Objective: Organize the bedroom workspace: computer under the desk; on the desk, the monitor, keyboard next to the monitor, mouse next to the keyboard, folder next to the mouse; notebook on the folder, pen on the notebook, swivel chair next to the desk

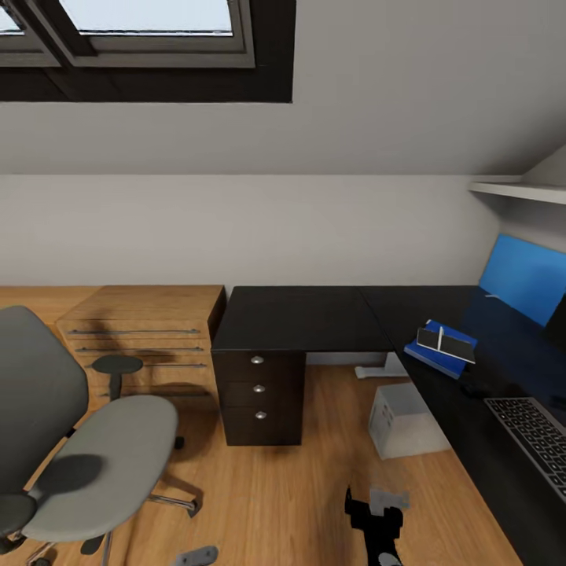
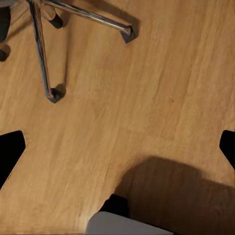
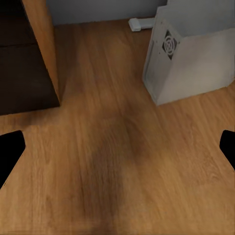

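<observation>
wooden floor runs under a black l-shaped desk against the far wall. on the desk's right run lie a blue folder with a notebook on it and, nearer, the keyboard. the white computer stands on the floor beside that run. the grey swivel chair sits near left. both wrist views show each gripper's finger tips spread wide, released, over bare floor.

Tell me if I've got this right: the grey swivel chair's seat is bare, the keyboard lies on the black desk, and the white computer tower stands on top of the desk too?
Not quite. The computer tower stands on the wooden floor beside the black desk, not on top of it; the head view shows this. The rest holds: the swivel chair seat is bare and the keyboard lies on the desk.
</observation>
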Controlling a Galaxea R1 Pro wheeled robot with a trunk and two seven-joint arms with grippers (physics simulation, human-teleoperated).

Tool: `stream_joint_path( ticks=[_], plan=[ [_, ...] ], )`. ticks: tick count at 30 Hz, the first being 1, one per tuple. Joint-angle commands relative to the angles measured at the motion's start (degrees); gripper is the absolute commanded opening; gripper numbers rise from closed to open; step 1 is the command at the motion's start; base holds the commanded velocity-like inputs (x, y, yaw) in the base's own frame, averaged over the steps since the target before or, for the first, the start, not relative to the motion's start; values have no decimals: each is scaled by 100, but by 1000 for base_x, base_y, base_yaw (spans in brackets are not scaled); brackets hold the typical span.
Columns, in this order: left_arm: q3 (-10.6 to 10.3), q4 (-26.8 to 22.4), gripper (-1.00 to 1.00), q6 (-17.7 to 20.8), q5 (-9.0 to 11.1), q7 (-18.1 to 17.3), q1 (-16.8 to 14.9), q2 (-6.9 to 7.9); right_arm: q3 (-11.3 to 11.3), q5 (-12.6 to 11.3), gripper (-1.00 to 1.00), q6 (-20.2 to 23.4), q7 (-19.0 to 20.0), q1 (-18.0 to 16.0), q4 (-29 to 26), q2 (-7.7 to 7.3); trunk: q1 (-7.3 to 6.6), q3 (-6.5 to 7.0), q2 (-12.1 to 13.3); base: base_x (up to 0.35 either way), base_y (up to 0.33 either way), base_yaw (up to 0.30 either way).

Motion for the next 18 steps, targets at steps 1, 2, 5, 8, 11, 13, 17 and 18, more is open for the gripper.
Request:
stream_joint_path(
  ticks=[1,2,5,8,11,13,17,18],
  plan=[
    [-34,204,100,-125,17,14,-8,7,-38,77,100,-310,-23,-5,240,-1,0,4,-4,0,0,127],
    [-37,412,100,-274,19,-40,-8,9,-41,84,100,-511,-24,-4,404,-12,0,12,-4,0,0,130],
    [-37,780,100,-559,25,-275,-8,13,-44,87,100,-731,-16,14,583,-63,0,38,-4,0,0,133],
    [-38,1384,100,-1047,33,-885,-8,10,-46,78,100,-843,38,162,674,-262,0,64,-4,0,0,146],
    [24,2210,100,-1957,32,-1937,-15,10,-46,72,100,-890,79,288,708,-384,0,88,-4,0,0,163],
    [75,2428,100,-2304,32,-2290,-16,-17,-45,71,100,-900,87,314,715,-393,-44,140,76,0,0,175],
    [90,2472,100,-2375,40,-2355,-17,-25,-39,66,100,-898,89,319,719,-378,-132,242,237,0,0,182],
    [131,2491,100,-2413,48,-2359,-17,-28,-38,63,100,-895,89,321,721,-355,-154,265,277,0,0,234]
  ],
)
